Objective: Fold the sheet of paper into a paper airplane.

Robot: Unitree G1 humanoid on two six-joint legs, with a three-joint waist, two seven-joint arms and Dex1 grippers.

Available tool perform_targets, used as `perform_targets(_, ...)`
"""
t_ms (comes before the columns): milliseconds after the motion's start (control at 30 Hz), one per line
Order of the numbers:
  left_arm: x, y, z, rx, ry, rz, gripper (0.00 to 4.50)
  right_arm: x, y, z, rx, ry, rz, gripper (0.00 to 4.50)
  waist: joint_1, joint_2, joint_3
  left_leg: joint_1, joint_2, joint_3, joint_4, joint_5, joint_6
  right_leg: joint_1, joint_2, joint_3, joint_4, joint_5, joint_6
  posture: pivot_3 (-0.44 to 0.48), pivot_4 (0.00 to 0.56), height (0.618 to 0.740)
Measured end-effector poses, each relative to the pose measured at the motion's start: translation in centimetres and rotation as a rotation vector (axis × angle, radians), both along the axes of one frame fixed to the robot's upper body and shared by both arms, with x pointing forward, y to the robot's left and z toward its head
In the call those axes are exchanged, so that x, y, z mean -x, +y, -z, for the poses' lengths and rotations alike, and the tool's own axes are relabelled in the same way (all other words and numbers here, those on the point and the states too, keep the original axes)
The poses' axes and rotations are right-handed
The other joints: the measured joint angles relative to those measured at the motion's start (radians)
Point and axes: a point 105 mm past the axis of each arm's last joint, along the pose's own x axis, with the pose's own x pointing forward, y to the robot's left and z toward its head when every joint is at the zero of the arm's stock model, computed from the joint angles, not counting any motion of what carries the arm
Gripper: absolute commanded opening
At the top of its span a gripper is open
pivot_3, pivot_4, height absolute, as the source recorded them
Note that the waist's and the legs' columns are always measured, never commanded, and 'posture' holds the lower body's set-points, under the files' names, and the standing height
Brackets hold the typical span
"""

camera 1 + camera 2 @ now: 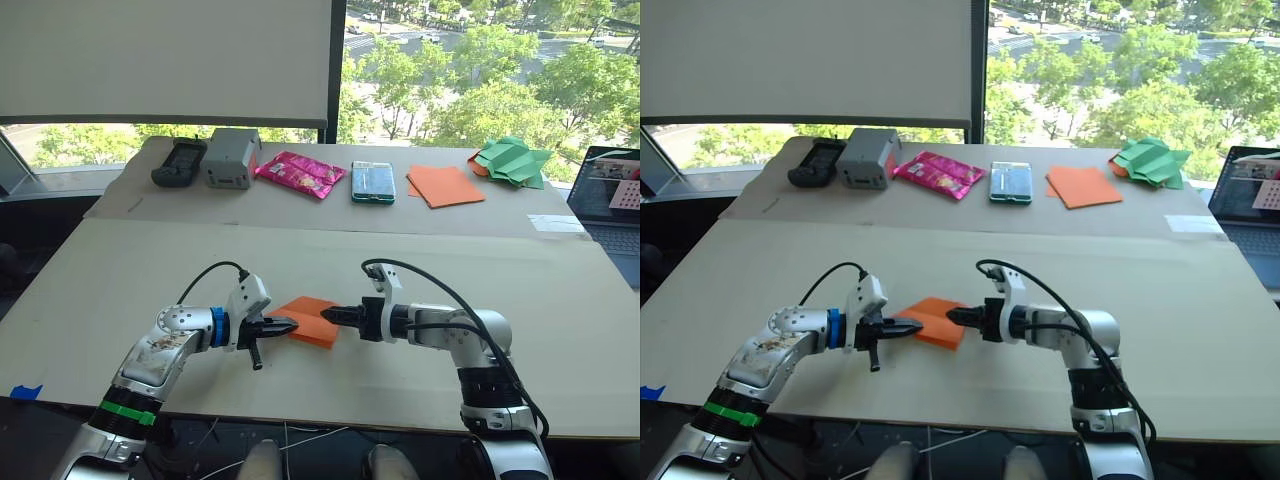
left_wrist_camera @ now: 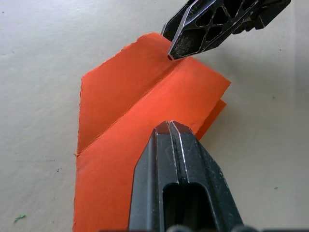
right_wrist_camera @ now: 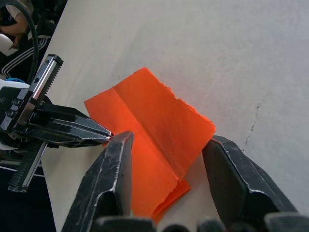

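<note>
Here the sheet of paper (image 3: 154,130), already folded over, lay flat on the surface (image 1: 480,260) between both arms. The left gripper (image 2: 170,126), pressed together, pinned one edge; the right gripper (image 3: 166,145) straddled it, spread. Pressing along the crease while that edge stayed pinned would likely keep the layers aligned.

A pale tabletop (image 1: 560,300) stands before a window (image 1: 480,60) showing sunlit trees, a white blind (image 1: 165,60) lowered.

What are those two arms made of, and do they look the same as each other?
Both arms are silver-grey metal tubes ending in black grippers with two pointed, ribbed fingers, fed by looping black cables. The left gripper sits past a blue ring and a white block; that arm looks scuffed and wears a green band lower down. The right gripper follows a black wrist section.
</note>
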Motion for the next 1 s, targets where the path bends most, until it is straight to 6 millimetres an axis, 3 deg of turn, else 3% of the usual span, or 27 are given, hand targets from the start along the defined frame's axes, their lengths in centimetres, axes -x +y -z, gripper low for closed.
perform_targets(100,0.1,0.1,0.1,-0.002,0.008,-0.003,0.0,-0.1,0.0,-0.1,-0.001,-0.006,0.004,0.06,-0.003,0.0,0.0,0.0,0.0,0.0,0.0,0.0,0.0,0.0,0.0,0.0,0.0,0.0,0.0,0.0,0.15,0.702)
perform_targets(367,0.2,0.1,0.2,-0.005,0.017,-0.004,0.0,-0.2,0.1,-0.5,0.022,-0.087,-0.009,0.06,-0.007,0.0,0.0,0.0,0.0,0.0,0.0,0.0,0.0,0.0,0.0,0.0,0.0,0.0,0.0,0.0,0.15,0.702)
perform_targets(633,0.2,0.5,0.3,-0.016,0.03,-0.02,0.0,2.3,1.2,-2.1,0.192,-0.624,-0.18,0.06,-0.011,0.001,0.0,0.0,0.0,0.0,0.0,-0.001,-0.002,0.0,0.0,0.0,-0.002,0.0,0.0,0.0,0.15,0.702)
perform_targets(867,0.2,2.3,0.5,-0.04,0.038,-0.066,0.0,4.2,2.3,-1.3,0.362,-1.027,-0.375,0.06,-0.011,0.001,0.001,0.001,0.0,0.0,-0.001,-0.002,-0.003,-0.001,0.0,0.0,-0.004,0.0,0.0,0.0,0.15,0.702)
perform_targets(1000,0.4,3.1,0.8,-0.058,0.051,-0.086,0.0,4.9,2.2,0.8,0.507,-1.207,-0.529,0.06,-0.007,0.0,0.001,0.0,0.0,0.0,-0.001,-0.002,-0.003,0.0,-0.001,0.0,-0.007,0.0,0.0,0.0,0.15,0.702)
